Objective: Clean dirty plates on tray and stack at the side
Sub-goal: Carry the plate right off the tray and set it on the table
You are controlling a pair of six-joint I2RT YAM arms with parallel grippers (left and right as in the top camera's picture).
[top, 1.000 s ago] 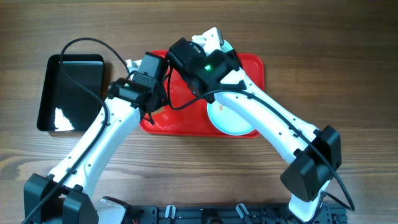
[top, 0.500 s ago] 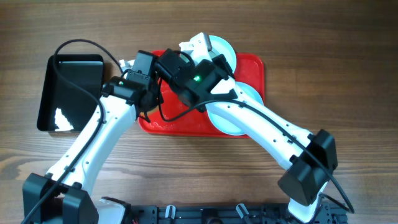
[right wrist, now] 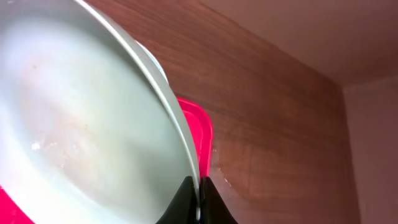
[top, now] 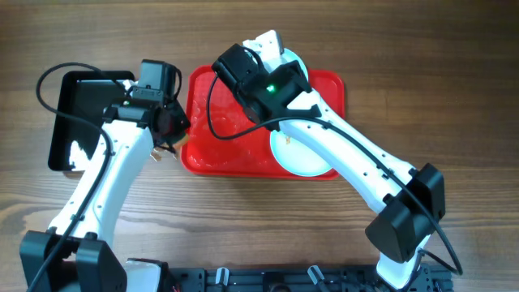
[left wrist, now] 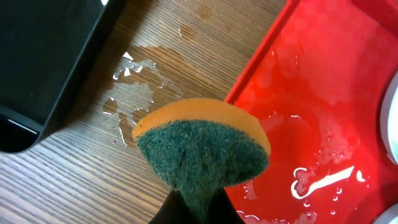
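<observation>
The red tray (top: 219, 122) lies in the middle of the table, wet inside. My right gripper (top: 274, 50) is shut on the rim of a pale plate (top: 294, 63) and holds it tilted up over the tray's far edge. In the right wrist view the fingers (right wrist: 199, 208) pinch that plate (right wrist: 81, 118), with the tray's rim (right wrist: 203, 134) behind. A second plate (top: 302, 158) lies flat at the tray's near right, partly under the right arm. My left gripper (top: 168, 139) is shut on a green and orange sponge (left wrist: 202, 146), just left of the tray's left edge (left wrist: 261, 68).
A black rectangular tray (top: 93, 105) sits at the left of the table and shows in the left wrist view (left wrist: 43, 68). Water drops lie on the wood (left wrist: 134, 65) between the two trays. Cables loop over both arms.
My left gripper has pulled the sponge out of the red tray leftward to beyond its left edge. My right gripper still holds the plate tilted at the far side, with small shifts.
</observation>
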